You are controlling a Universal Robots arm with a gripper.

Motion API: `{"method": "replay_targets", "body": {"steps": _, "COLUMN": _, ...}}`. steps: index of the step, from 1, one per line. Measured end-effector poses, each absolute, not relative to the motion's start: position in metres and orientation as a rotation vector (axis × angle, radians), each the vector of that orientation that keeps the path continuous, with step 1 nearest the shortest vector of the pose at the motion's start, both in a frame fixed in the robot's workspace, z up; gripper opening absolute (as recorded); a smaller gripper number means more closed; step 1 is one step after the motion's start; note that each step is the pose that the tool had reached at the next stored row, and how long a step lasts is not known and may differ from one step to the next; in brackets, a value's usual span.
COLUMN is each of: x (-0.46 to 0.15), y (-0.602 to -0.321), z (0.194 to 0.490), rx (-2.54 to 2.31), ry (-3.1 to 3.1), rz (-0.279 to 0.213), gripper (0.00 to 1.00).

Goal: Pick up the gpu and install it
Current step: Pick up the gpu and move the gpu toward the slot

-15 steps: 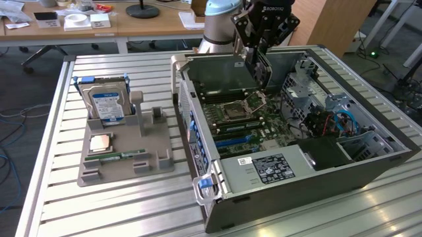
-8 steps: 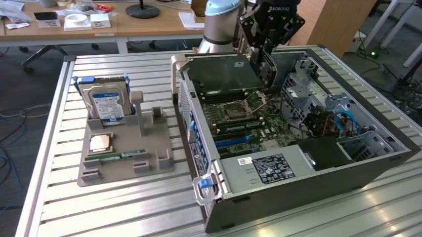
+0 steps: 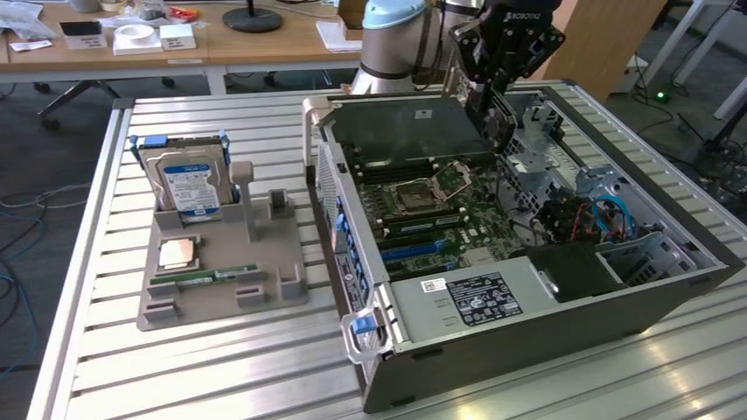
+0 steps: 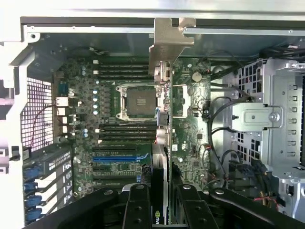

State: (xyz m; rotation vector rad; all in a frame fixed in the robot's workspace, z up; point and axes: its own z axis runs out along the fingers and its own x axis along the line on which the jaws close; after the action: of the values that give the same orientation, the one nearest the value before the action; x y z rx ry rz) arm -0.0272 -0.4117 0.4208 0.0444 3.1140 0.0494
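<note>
I see a black computer case [image 3: 561, 324] lying open on its side on the slatted metal table [image 3: 233, 367]. It holds a green motherboard [image 3: 450, 219] with a bare silver CPU socket [image 4: 138, 101] and blue expansion slots [image 4: 114, 158]. On the exterior view's left, a grey plastic holder [image 3: 222, 302] carries an upright blue-labelled silver hard drive [image 3: 187, 179], a square processor chip [image 3: 178, 254] and a narrow green RAM stick [image 3: 216, 274]. Black and blue cables [image 3: 589, 214] bunch near the drive bays. My black claw [image 4: 162, 193] is clamped on the gpu [image 4: 162, 157], a thin flat card that I see edge-on. Its silver metal bracket [image 4: 169, 40] is at the end away from the claw. The card is held above the motherboard, just beside the socket.
</note>
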Motion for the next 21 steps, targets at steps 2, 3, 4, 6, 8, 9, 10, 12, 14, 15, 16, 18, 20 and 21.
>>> {"method": "replay_targets", "body": {"steps": 2, "x": -0.023, "y": -0.412, "z": 0.421, "rx": 0.044, "ry": 3.114, "rz": 0.049, "gripper": 0.26}}
{"method": "replay_targets", "body": {"steps": 3, "x": -0.021, "y": -0.412, "z": 0.421, "rx": 0.045, "ry": 3.114, "rz": 0.049, "gripper": 0.26}}
{"method": "replay_targets", "body": {"steps": 4, "x": -0.019, "y": -0.412, "z": 0.421, "rx": 0.045, "ry": 3.114, "rz": 0.049, "gripper": 0.26}}
{"method": "replay_targets", "body": {"steps": 6, "x": -0.015, "y": -0.412, "z": 0.421, "rx": 0.044, "ry": 3.114, "rz": 0.049, "gripper": 0.26}}
{"method": "replay_targets", "body": {"steps": 8, "x": -0.013, "y": -0.412, "z": 0.421, "rx": 0.044, "ry": 3.114, "rz": 0.049, "gripper": 0.26}}
{"method": "replay_targets", "body": {"steps": 9, "x": -0.012, "y": -0.412, "z": 0.421, "rx": 0.044, "ry": 3.114, "rz": 0.049, "gripper": 0.26}}
{"method": "replay_targets", "body": {"steps": 10, "x": -0.012, "y": -0.412, "z": 0.421, "rx": 0.045, "ry": 3.114, "rz": 0.049, "gripper": 0.26}}
{"method": "replay_targets", "body": {"steps": 12, "x": -0.012, "y": -0.412, "z": 0.421, "rx": 0.045, "ry": 3.114, "rz": 0.049, "gripper": 0.26}}
{"method": "replay_targets", "body": {"steps": 14, "x": -0.012, "y": -0.412, "z": 0.421, "rx": 0.045, "ry": 3.114, "rz": 0.049, "gripper": 0.26}}
{"method": "replay_targets", "body": {"steps": 15, "x": -0.012, "y": -0.412, "z": 0.421, "rx": 0.044, "ry": 3.114, "rz": 0.049, "gripper": 0.26}}
{"method": "replay_targets", "body": {"steps": 16, "x": -0.011, "y": -0.412, "z": 0.421, "rx": 0.044, "ry": 3.114, "rz": 0.049, "gripper": 0.26}}
{"method": "replay_targets", "body": {"steps": 18, "x": -0.009, "y": -0.412, "z": 0.421, "rx": 0.045, "ry": 3.114, "rz": 0.049, "gripper": 0.26}}
{"method": "replay_targets", "body": {"steps": 20, "x": -0.006, "y": -0.412, "z": 0.421, "rx": 0.044, "ry": 3.114, "rz": 0.049, "gripper": 0.26}}
{"method": "replay_targets", "body": {"steps": 21, "x": -0.005, "y": -0.412, "z": 0.421, "rx": 0.045, "ry": 3.114, "rz": 0.049, "gripper": 0.26}}
